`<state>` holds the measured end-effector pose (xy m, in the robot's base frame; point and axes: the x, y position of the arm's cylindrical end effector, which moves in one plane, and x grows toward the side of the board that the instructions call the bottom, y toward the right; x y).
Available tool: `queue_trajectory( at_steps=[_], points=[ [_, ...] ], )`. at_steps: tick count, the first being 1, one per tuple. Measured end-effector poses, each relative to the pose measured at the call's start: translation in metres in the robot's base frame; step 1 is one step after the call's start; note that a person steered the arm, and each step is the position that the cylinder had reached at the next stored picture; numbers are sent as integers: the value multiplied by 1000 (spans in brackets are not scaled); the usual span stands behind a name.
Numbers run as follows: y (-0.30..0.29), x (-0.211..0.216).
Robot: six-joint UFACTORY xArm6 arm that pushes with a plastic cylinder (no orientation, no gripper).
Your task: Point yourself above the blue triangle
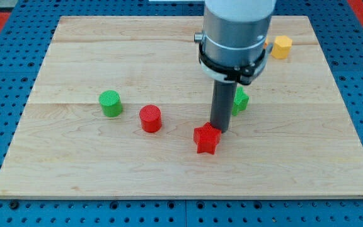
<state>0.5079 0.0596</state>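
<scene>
No blue triangle shows anywhere in the camera view; it may be hidden behind the arm. My tip [219, 129] rests on the board at the upper right corner of a red star block [206, 139], touching or almost touching it. A green block [240, 100], shape unclear, sits just right of the rod and is partly hidden by it. A red cylinder [150, 118] stands left of the star. A green cylinder [111, 103] stands further left. A yellow block [282, 46] sits near the view's top right.
The wooden board [74, 164] lies on a blue perforated table. The arm's grey body [235, 34] covers part of the board's top middle.
</scene>
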Motion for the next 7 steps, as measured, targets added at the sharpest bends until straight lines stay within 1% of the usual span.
queue_trajectory(
  at_steps=[1, 3, 4, 5, 6, 7],
  points=[
    [2, 12],
    [-60, -16],
    [-67, -17],
    [-70, -35],
    [-54, -70],
    [-64, -142]
  ],
)
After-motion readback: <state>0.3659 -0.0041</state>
